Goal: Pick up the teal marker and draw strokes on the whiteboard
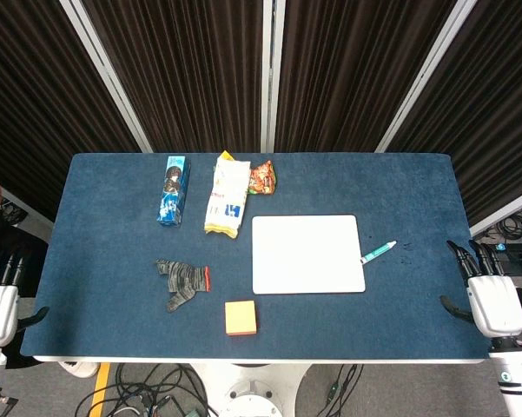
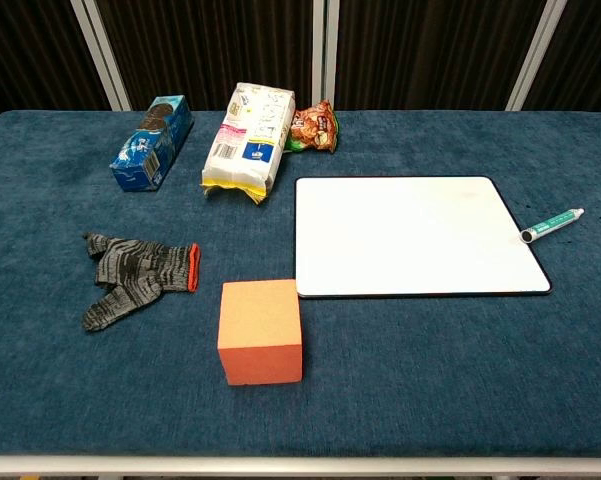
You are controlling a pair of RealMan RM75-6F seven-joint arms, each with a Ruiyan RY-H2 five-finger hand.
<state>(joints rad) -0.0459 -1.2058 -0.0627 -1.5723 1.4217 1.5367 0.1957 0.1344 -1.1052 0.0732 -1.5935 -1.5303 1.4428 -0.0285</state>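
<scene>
The teal marker (image 1: 378, 253) (image 2: 552, 225) lies on the blue cloth just right of the whiteboard (image 1: 307, 254) (image 2: 412, 236), its white tip pointing away to the right. The board is blank and lies flat right of centre. My right hand (image 1: 486, 295) hangs at the table's right edge, fingers apart and holding nothing, well right of and nearer than the marker. My left hand (image 1: 0, 304) sits off the table's left edge, fingers extended and empty. Neither hand shows in the chest view.
A grey knit glove (image 1: 182, 283) (image 2: 133, 276) and an orange block (image 1: 241, 318) (image 2: 261, 331) lie left of the board. At the back stand a blue cookie box (image 1: 173, 190) (image 2: 153, 142), a white-yellow bag (image 1: 227, 195) (image 2: 248, 140) and an orange snack packet (image 1: 261, 177) (image 2: 312, 127).
</scene>
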